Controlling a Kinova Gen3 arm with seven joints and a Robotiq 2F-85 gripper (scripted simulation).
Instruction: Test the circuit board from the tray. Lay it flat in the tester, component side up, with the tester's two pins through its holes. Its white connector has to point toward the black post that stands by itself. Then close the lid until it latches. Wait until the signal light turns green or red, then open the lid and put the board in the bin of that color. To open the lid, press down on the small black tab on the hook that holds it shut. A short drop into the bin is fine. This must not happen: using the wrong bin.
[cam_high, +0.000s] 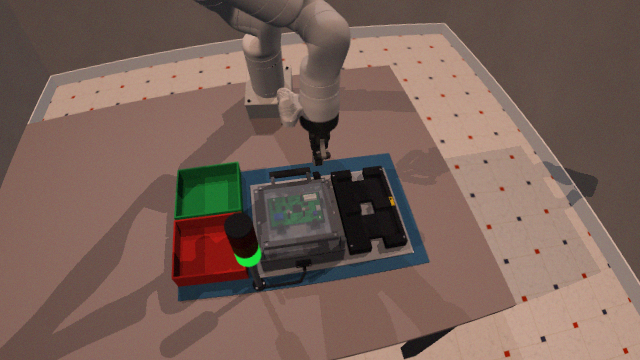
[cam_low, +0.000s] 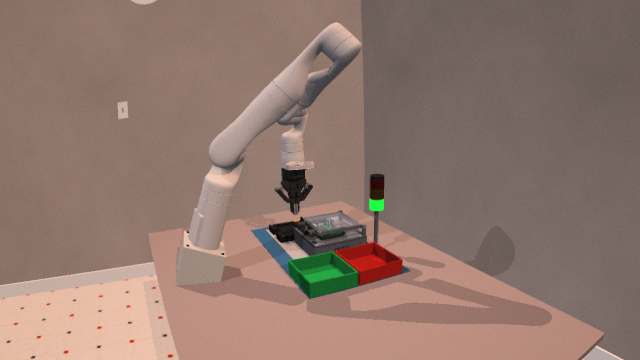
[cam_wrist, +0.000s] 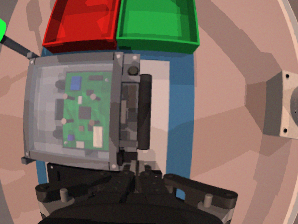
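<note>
Our claw (cam_high: 318, 161) (cam_low: 295, 212) (cam_wrist: 137, 168) was narrow, its fingers together with nothing between them, and it hung point-down above the tester's handle side, near the black handle (cam_high: 290, 173) (cam_wrist: 144, 112) and apart from it as far as we could judge. Below it the clear lid (cam_high: 272, 233) (cam_low: 325, 230) (cam_wrist: 45, 107) lay down over the tester (cam_high: 300, 259) (cam_low: 325, 246) (cam_wrist: 131, 62), and through it we saw the circuit board (cam_high: 295, 209) (cam_low: 332, 233) (cam_wrist: 85, 112) lying flat, component side up, though whether both pins stood in its holes we could not tell. Beside the tester the black tray (cam_high: 350, 215) (cam_low: 285, 231) held no board. At the far side the signal light (cam_high: 248, 257) (cam_low: 376, 205) (cam_wrist: 2, 30) shone green, so we judged loading, closing and testing done, with a pass as the verdict. What was left, by our reckoning, was to press the small tab on the hook, raise the lid, lift the board out and let it drop into the green bin (cam_high: 209, 192) (cam_low: 324, 275) (cam_wrist: 157, 25), not the red bin (cam_high: 205, 250) (cam_low: 369, 262) (cam_wrist: 82, 25) next to it on the tabletop (cam_high: 125, 150) (cam_low: 425, 320) (cam_wrist: 225, 120)
</note>
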